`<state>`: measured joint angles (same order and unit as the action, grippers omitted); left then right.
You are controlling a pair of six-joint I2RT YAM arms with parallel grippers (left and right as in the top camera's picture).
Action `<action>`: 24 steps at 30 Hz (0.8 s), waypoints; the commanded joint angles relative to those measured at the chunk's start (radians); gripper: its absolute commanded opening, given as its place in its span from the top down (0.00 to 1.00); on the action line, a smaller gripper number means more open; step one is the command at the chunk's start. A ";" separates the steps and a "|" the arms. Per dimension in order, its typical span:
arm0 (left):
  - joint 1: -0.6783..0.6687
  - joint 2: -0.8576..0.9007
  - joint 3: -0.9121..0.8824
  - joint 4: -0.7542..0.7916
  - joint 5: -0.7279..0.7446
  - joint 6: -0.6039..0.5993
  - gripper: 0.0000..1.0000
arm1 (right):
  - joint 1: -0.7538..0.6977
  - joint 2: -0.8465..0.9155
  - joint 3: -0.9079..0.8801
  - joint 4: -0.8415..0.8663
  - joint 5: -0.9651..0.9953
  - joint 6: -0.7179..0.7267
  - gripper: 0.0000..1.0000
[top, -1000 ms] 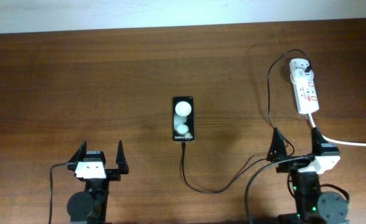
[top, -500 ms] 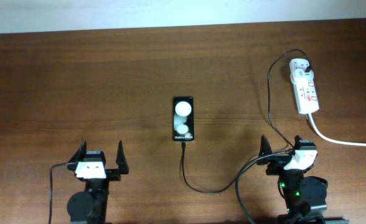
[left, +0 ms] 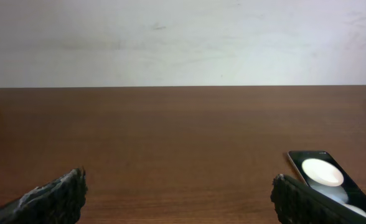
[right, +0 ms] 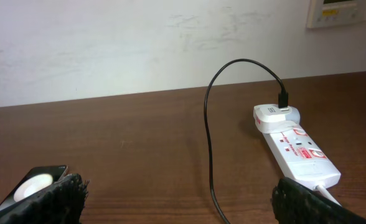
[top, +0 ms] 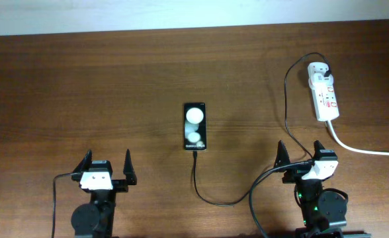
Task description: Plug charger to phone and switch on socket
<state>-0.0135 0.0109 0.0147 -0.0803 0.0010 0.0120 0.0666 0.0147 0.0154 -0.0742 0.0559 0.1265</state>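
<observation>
The overhead view looks straight down on the brown wooden table [top: 115,79] from afar. Both wrist views sit low, facing the white wall [left: 183,37]; all three share the small black glossy-screened phone [top: 195,126].

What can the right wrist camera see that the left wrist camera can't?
Only the right wrist view shows the white socket, the black charger cable looping up to it, a panel on the wall, and the open right gripper. Only the left wrist view shows the open left gripper. Both show the phone, the brown table and the pale wall.
</observation>
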 commanded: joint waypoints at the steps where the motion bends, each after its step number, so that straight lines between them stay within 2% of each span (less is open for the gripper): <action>1: 0.002 -0.005 -0.006 0.000 0.011 0.019 0.01 | 0.003 -0.010 -0.010 0.000 0.005 -0.007 0.02; 14: 0.002 -0.005 -0.006 0.000 0.011 0.019 0.01 | 0.003 -0.010 -0.010 0.000 0.005 -0.007 0.02; 17: 0.002 -0.005 -0.006 0.000 0.011 0.019 0.01 | 0.005 -0.010 -0.010 0.010 0.112 -0.049 0.02; 19: 0.002 -0.005 -0.006 0.000 0.011 0.019 0.01 | 0.006 -0.010 -0.010 0.007 0.084 -0.187 0.02; 24: 0.002 -0.005 -0.006 0.000 0.011 0.019 0.01 | 0.005 -0.010 -0.010 0.008 0.084 -0.198 0.02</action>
<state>-0.0135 0.0109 0.0147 -0.0803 0.0010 0.0120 0.0666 0.0147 0.0154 -0.0662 0.1276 -0.0528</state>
